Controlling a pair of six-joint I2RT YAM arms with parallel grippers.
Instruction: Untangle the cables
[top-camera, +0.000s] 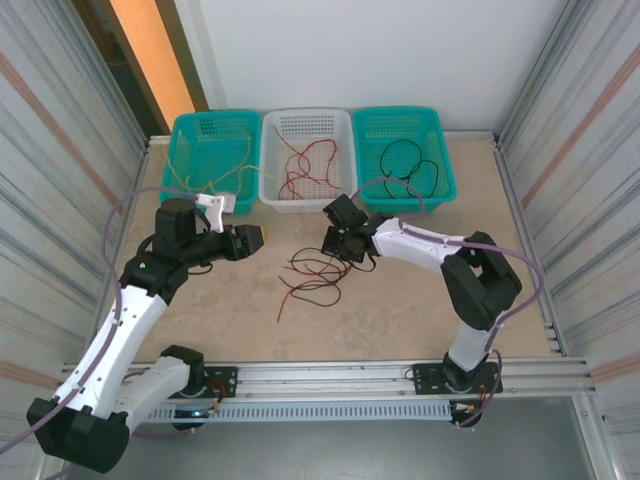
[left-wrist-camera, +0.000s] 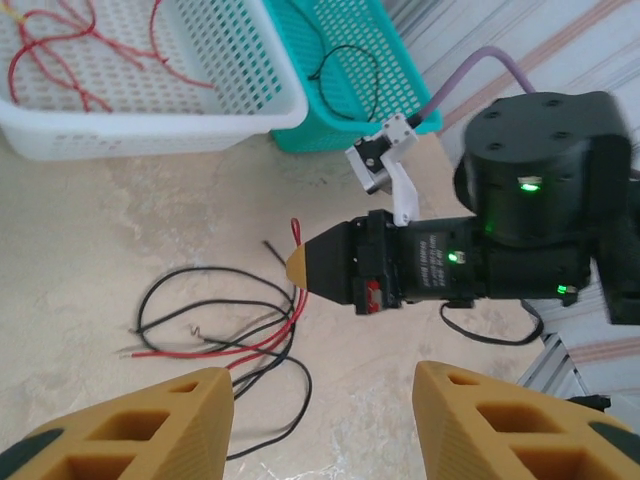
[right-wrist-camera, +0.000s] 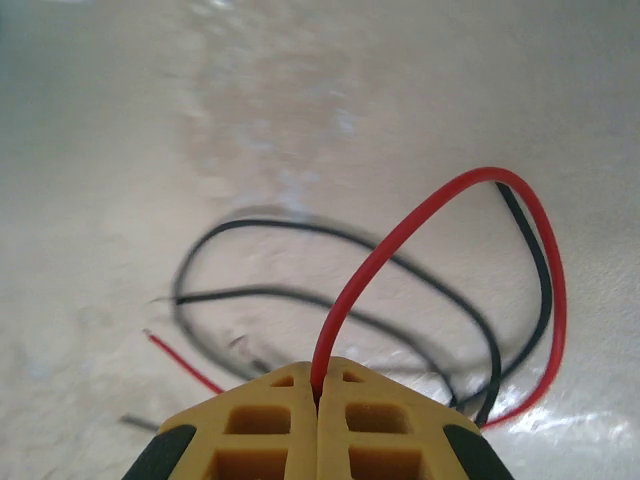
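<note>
Cables (top-camera: 312, 272): loose tangle on the table (top-camera: 400, 310) between your arms | right gripper (right-wrist-camera: 318, 395) clamped on a red wire (right-wrist-camera: 400, 225) | left gripper (left-wrist-camera: 322, 400) spread, empty | light, limp, probably snag-prone: take a black strand (left-wrist-camera: 210, 270) near its free end; crossings too blurred to trace.

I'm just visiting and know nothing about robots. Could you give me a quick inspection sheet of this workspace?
Surface: beige stone-patterned table.
Job's things: red and black wires tangled mid-table; yellow wires in the left teal basket, red wires in the white basket, black wires in the right teal basket.
Clutter: nothing seen.
Pincers: left pincer open, left of the tangle; right pincer shut on a red wire.
Cables: purple-grey arm cables loop beside both arms.
Surroundings: ribbed metal walls either side; metal rail at the near edge.
</note>
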